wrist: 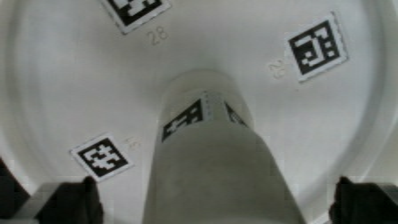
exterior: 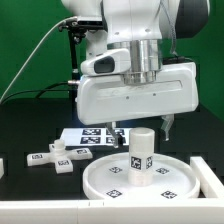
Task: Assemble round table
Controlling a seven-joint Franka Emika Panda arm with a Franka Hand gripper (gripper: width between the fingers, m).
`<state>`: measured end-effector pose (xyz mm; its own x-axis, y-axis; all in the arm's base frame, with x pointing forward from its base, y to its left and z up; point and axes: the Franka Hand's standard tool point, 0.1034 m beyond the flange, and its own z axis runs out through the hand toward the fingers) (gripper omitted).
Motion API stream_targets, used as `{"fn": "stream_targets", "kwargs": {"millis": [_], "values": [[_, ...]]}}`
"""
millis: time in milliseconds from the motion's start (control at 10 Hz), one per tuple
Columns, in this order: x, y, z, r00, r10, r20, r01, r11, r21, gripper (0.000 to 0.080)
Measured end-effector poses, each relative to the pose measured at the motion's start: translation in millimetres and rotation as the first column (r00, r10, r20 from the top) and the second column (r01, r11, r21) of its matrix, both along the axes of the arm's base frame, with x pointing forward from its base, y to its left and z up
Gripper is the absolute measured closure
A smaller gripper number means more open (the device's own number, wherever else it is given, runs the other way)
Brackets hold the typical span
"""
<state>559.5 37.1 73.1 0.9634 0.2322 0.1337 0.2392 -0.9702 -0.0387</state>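
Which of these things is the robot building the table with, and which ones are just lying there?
For the table:
- round tabletop
- leg, standing upright on the tabletop
- cross-shaped foot, off to the exterior view's left

Just lying there:
- marker board, flat behind the tabletop

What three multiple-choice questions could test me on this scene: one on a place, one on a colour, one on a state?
1. Where is the cylinder leg? A on the round disc; B on the marker board; C held in the air.
2. What colour is the cross-shaped foot? A black; B white; C green.
3. How is the gripper? A open; B shut on the leg; C shut, empty.
Answers: A, it stands upright at the disc's middle; B, white like the disc; A, wrist view shows gaps between fingers and leg.
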Motion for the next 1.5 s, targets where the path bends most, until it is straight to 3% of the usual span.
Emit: {"fn": "stream_targets", "kwargs": {"millis": [100,300,500,600,700,800,1200,1500], "values": [[0.2,-0.6,0.1,0.998,0.059,0.004,-0.059,0.998,-0.011,0.0150],[3.3,2.1,2.7,0.950,0.311,-0.008,-0.311,0.948,-0.074,0.0150],[2.7,1.0,1.7,0.963,0.271,-0.007,-0.270,0.960,-0.069,0.0150],[2.7,0.8,1.6,0.963,0.271,-0.007,-0.271,0.960,-0.069,0.0280],[2.7,1.0,1.6,0.967,0.254,-0.007,-0.254,0.965,-0.066,0.0280],[2.7,1.5,1.6,0.988,0.154,-0.008,-0.154,0.987,-0.053,0.0398],[3.7,2.3,1.0,0.992,-0.123,-0.015,0.122,0.992,-0.024,0.0395],[3.7,2.5,0.8,0.930,-0.367,-0.030,0.367,0.930,-0.004,0.0393]]}}
